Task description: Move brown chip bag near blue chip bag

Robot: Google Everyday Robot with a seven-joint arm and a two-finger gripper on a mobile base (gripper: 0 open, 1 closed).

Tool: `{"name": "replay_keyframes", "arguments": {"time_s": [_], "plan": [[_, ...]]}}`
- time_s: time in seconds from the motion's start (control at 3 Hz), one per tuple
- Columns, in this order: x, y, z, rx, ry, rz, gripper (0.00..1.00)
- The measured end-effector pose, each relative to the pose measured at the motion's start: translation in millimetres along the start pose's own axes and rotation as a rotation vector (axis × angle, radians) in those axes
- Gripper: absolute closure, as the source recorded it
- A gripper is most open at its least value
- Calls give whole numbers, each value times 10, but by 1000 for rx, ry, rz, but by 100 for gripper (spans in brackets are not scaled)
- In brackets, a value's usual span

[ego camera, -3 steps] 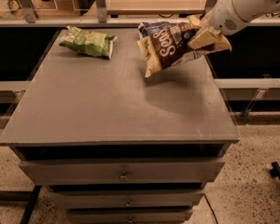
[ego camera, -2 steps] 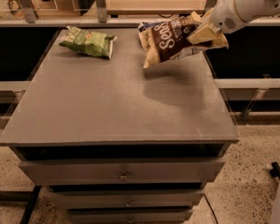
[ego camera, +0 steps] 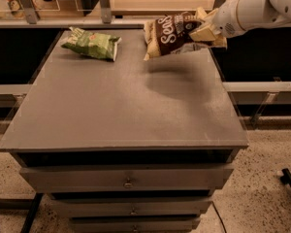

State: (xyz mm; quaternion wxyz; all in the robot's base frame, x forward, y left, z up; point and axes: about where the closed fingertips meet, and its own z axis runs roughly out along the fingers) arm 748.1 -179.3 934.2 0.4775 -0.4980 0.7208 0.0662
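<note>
Began to let the brown chip bag (ego camera: 170,33) out of the tool (ego camera: 203,31) above the far right corner of the bench (ego camera: 126,115), well apart from the green bag (ego camera: 92,44) lying far left.

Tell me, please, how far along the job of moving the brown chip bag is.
Done: the brown chip bag is picked up and hangs above the back right of the table, casting a shadow. In hand: the gripper is opening at its right end. Left: setting it down near the blue chip bag, which I cannot make out here; only a green bag lies at back left.
</note>
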Motion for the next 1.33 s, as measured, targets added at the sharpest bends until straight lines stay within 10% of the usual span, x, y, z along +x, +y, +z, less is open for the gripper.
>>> {"name": "replay_keyframes", "arguments": {"time_s": [0.67,1.33], "plan": [[-28,-17,73,11,-12,1,13],[-30,-1,105,6,-12,1,0]]}}
